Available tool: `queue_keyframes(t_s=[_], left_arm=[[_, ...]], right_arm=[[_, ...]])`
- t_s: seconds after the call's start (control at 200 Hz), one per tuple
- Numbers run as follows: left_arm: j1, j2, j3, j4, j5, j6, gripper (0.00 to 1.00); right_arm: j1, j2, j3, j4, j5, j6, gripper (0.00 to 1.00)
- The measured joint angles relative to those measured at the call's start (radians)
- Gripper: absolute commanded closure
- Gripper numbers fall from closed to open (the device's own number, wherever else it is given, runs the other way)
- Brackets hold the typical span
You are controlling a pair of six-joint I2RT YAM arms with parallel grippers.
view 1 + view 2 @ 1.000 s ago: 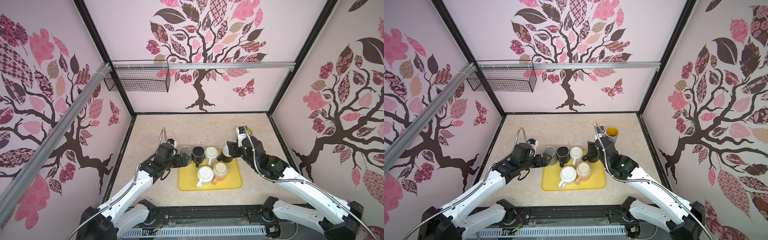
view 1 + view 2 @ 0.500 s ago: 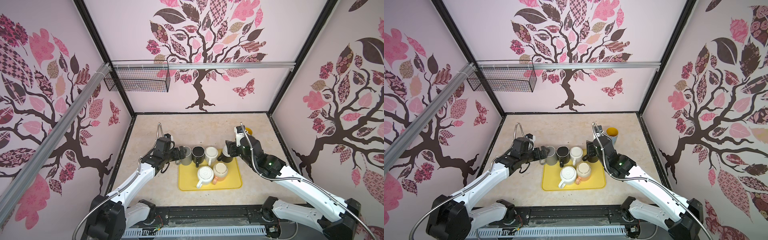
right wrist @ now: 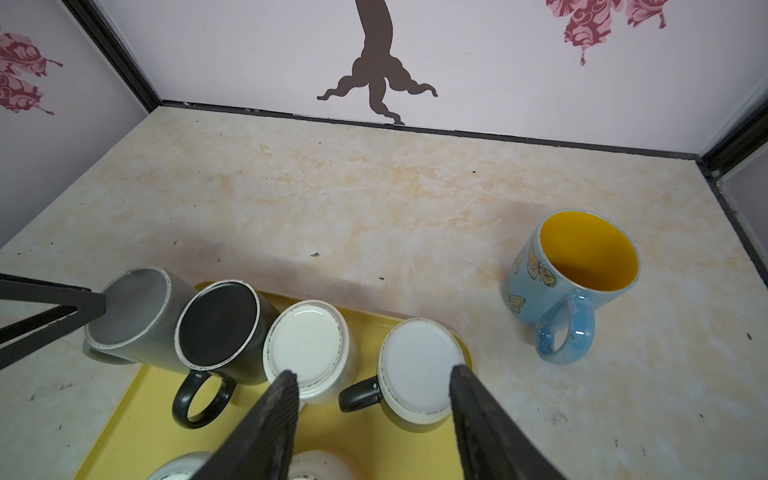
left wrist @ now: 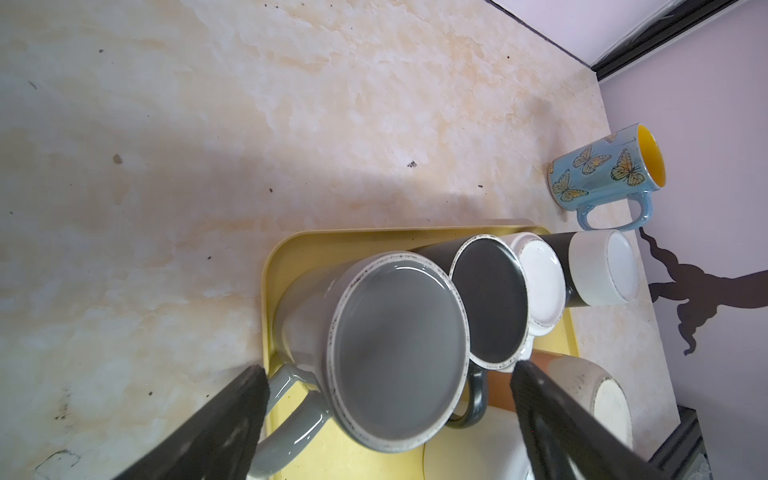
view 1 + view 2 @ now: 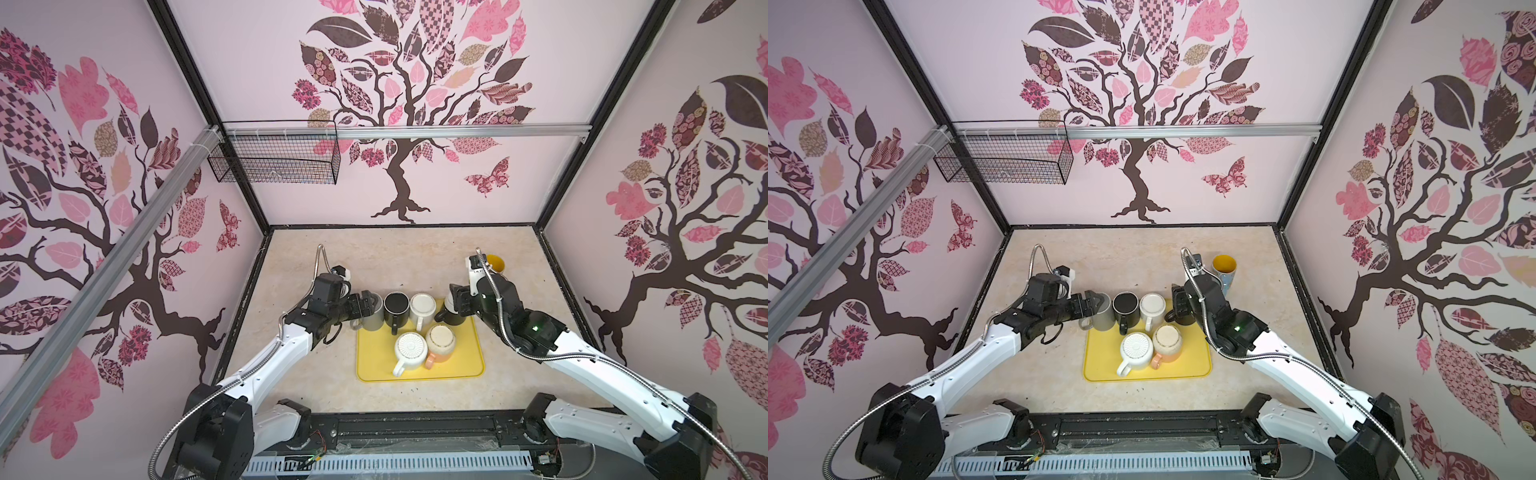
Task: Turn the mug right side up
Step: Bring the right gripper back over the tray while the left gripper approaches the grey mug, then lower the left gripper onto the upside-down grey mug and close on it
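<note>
Bare marbled worktop (image 3: pixel 332 199) lies open behind the yellow plastic tray (image 3: pixel 137 415). The left claw (image 4: pixel 386 372), jaws wide apart, flanks the upturned grey ceramic mug (image 3: pixel 129 311) at the tray's far-left corner. The right claw (image 3: pixel 372 372), jaws apart, brackets the inverted white-bottomed black mug (image 3: pixel 419 365).

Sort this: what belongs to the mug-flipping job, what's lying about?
In the job: left gripper, open around the grey mug; right gripper, open over the white-based dark mug; yellow tray; also inverted: black mug, white mug, ribbed mug, orange mug.
Lying about: blue butterfly mug, upright; wire basket.
</note>
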Motion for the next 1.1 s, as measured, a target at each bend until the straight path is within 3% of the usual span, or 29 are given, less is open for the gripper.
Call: queue_keyframes(t_s=[0.42,0.755,0.925,1.1], left_arm=[[-0.002,-0.005,-0.063,0.006,0.030,-0.032,0.10],[-0.087,-0.161,-0.136,-0.016,0.023,-0.078,0.15],[-0.159,-0.191,-0.127,-0.085,-0.090,-0.047,0.17],[-0.264,-0.102,-0.037,-0.226,-0.249,0.029,0.20]], right_arm=[[0.000,0.000,-0.012,0.002,-0.007,-0.001,0.39],[0.000,-0.037,-0.026,0.003,-0.008,-0.003,0.39],[0.000,-0.038,-0.027,0.010,-0.016,-0.003,0.41],[0.000,-0.038,-0.038,0.021,-0.030,-0.002,0.41]])
